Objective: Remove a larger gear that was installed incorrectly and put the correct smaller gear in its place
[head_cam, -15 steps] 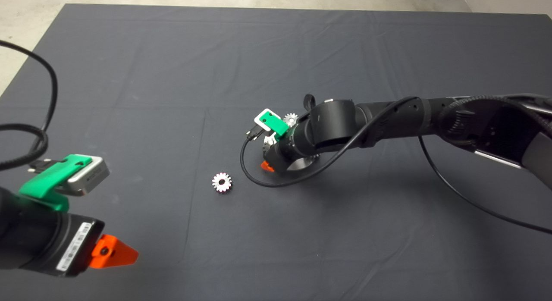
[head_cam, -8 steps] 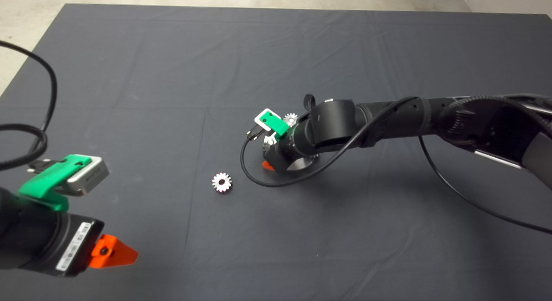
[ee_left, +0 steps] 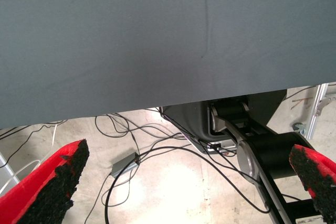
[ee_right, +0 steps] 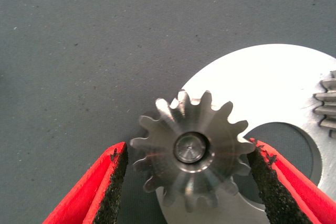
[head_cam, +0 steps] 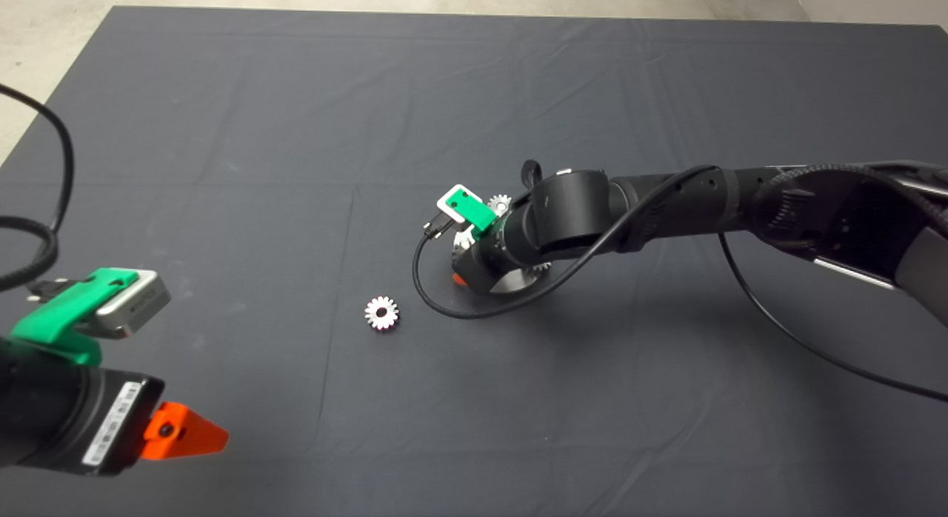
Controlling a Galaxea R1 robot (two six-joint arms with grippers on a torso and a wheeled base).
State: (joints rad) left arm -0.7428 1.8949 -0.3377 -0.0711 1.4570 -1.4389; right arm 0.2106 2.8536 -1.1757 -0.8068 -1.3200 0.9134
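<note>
In the right wrist view the larger gear (ee_right: 157, 153), dark steel with flaring teeth, sits on a pin of the round silver plate (ee_right: 273, 87). My right gripper (ee_right: 188, 150) straddles it, open, with one pad (ee_right: 260, 163) almost at the teeth and a small gap on the other side. The head view shows that gripper (head_cam: 461, 278) low over the plate (head_cam: 515, 284) at mid mat, hiding the larger gear. The smaller gear (head_cam: 381, 313) lies loose on the mat to the left of the plate. My left gripper (head_cam: 185, 439) is parked, open, at the lower left edge.
Another small silver gear (head_cam: 500, 204) shows just behind the right wrist, and the teeth of a gear (ee_right: 328, 106) show at the plate's far side. The right arm's black cable (head_cam: 444, 309) loops onto the mat between plate and loose gear. Floor and cables (ee_left: 157, 182) lie beyond the mat's edge.
The right gripper has closed a little over the plate, so less of its red finger shows. The left arm has drifted slightly down and to the left.
</note>
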